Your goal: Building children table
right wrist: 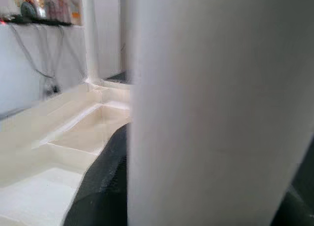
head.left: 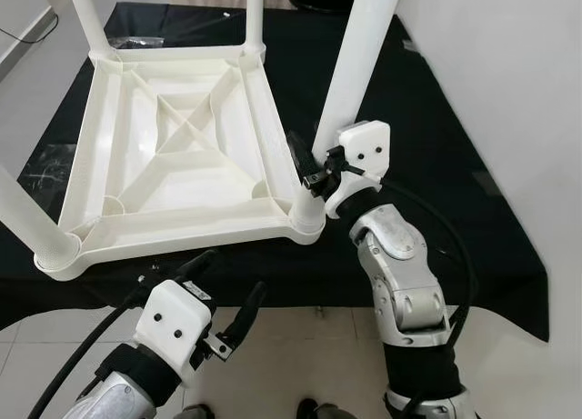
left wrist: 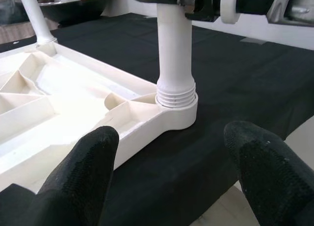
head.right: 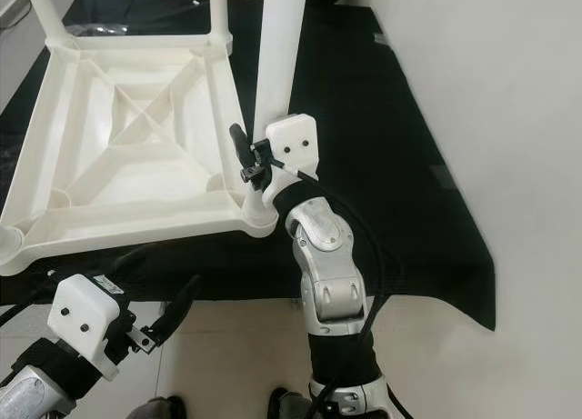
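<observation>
Left eye view: the white children table [head.left: 182,155] is seen lying upside down on a black cloth [head.left: 436,164]. Its near right leg [head.left: 359,64] stands upright in the corner socket [head.left: 307,221], threads visible at the joint. That leg is gripped by the right hand [head.left: 318,169], closed around its lower part. The left hand [head.left: 227,296] is held spread and empty, near the table's near edge, above the tiled floor [head.left: 291,355].

You see a cream-white plastic children's table [head.left: 182,155] with a matching white leg [head.left: 359,64], on a plain black cloth [head.left: 427,164]. The fingers [left wrist: 265,172] are black, the arm [head.left: 400,274] is silver, and the floor [head.left: 300,355] looks like pale beige tile.
</observation>
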Tool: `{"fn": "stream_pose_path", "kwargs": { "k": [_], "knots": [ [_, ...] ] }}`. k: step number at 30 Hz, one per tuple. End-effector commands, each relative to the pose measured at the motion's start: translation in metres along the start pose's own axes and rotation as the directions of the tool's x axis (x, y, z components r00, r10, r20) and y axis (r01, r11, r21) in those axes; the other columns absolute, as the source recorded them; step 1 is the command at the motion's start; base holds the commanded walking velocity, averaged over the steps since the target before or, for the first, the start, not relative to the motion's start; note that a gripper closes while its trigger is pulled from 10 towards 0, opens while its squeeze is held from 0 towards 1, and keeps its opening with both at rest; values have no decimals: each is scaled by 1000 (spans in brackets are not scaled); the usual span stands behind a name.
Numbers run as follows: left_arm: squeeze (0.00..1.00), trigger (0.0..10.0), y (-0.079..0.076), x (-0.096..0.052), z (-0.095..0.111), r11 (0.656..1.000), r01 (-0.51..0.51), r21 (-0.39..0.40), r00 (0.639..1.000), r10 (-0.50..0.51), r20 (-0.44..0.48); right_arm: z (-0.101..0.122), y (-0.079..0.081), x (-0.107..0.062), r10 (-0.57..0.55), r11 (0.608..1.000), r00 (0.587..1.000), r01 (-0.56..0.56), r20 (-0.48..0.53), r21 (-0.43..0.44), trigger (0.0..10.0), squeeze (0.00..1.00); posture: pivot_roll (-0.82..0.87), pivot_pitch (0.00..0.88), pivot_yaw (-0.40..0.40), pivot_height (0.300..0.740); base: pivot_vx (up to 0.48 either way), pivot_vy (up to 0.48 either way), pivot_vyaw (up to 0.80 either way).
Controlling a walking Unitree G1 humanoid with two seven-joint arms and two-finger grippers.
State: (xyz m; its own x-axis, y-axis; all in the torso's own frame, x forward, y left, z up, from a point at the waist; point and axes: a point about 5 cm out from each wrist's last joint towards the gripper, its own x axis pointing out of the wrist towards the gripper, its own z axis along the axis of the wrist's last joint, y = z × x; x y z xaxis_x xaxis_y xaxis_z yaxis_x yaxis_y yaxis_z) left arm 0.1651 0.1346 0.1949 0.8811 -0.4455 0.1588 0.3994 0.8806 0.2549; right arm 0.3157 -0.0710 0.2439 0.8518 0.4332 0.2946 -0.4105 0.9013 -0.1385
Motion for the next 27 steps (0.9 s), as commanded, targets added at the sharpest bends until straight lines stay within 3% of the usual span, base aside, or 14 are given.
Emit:
{"fn": "stream_pose_path", "kwargs": {
  "k": [1, 3, 4, 7, 9, 12, 13, 14, 16, 17, 24, 25, 26, 27],
  "knots": [
    [0, 10000, -1, -2, -4, 1000, -1, -10, 1000, 1, -13, -19, 1, -3, 8, 999, 996, -5, -90, 35, 10000, 745, 21, 225, -116, 740, 0, 0, 0],
    [0, 10000, -1, -2, -4, 1000, -1, -10, 1000, 1, -13, -19, 1, -3, 8, 999, 996, -5, -90, 35, 10000, 745, 21, 225, -116, 740, 0, 0, 0],
    [0, 10000, -2, -2, -4, 1000, -1, -10, 1000, 1, -13, -14, 4, -3, 42, 998, 996, -38, -74, 56, 10000, 1000, 19, 226, -113, 740, 0, 0, 0],
    [0, 10000, -2, -2, -3, 1000, 2, -13, 1000, -2, -12, 1, 17, 1, 267, 958, 964, -266, 5, 106, 10000, 1000, 19, 227, -117, 740, 0, 0, 0],
    [0, 10000, -3, -2, -3, 1000, 4, -15, 1000, -4, -10, 11, 22, 3, 471, 875, 880, -475, 60, 99, 10000, 1000, 19, 226, -120, 740, 0, 0, 0],
    [0, 10000, -4, -2, -3, 1000, 5, -16, 1000, -5, -9, 12, 21, 4, 518, 849, 853, -522, 67, 84, 10000, 1000, 19, 226, -120, 740, 0, 0, 0],
    [0, 10000, -4, -2, -3, 1000, 4, -16, 1000, -4, -7, 12, 19, 6, 601, 793, 797, -604, 65, 74, 10000, 996, 22, 227, -122, 740, 0, 0, 0],
    [0, 10000, -5, -2, -2, 1000, 4, -17, 1000, -4, -6, 12, 16, 7, 680, 727, 730, -684, 66, 66, 10000, 651, 23, 227, -124, 740, 0, 0, 0],
    [0, 10000, -5, -2, -2, 1000, 3, -17, 1000, -3, -5, 12, 14, 7, 727, 681, 684, -730, 67, 64, 10000, 651, 23, 227, -124, 740, 0, 0, 0],
    [0, 10000, -6, -2, -1, 1000, 3, -18, 1000, -3, -4, 11, 9, 9, 772, 630, 633, -774, 54, 66, 10000, 0, 36, 231, -129, 740, 0, 0, 0],
    [0, 10000, -8, -4, 2, 1000, 3, -21, 1000, -3, -5, 5, -15, 36, 775, 627, 632, -771, 11, 110, 10000, 0, 71, 252, -130, 740, 0, 0, 0],
    [0, 10000, -9, -5, 3, 1000, 3, -21, 1000, -3, -5, 6, -19, 38, 773, 630, 635, -768, 9, 116, 2784, 0, 85, 264, -130, 740, 0, 0, 0],
    [0, 10000, -9, -6, 4, 1000, 3, -21, 1000, -3, -4, 6, -22, 38, 772, 630, 636, -767, 10, 119, 2784, 0, 87, 266, -130, 740, 0, 0, 0],
    [0, 10000, -9, -7, 5, 1000, 3, -21, 1000, -3, -5, 6, -25, 38, 782, 616, 623, -777, 14, 129, 0, 0, 91, 271, -128, 740, 0, 0, 0]
  ]
}}
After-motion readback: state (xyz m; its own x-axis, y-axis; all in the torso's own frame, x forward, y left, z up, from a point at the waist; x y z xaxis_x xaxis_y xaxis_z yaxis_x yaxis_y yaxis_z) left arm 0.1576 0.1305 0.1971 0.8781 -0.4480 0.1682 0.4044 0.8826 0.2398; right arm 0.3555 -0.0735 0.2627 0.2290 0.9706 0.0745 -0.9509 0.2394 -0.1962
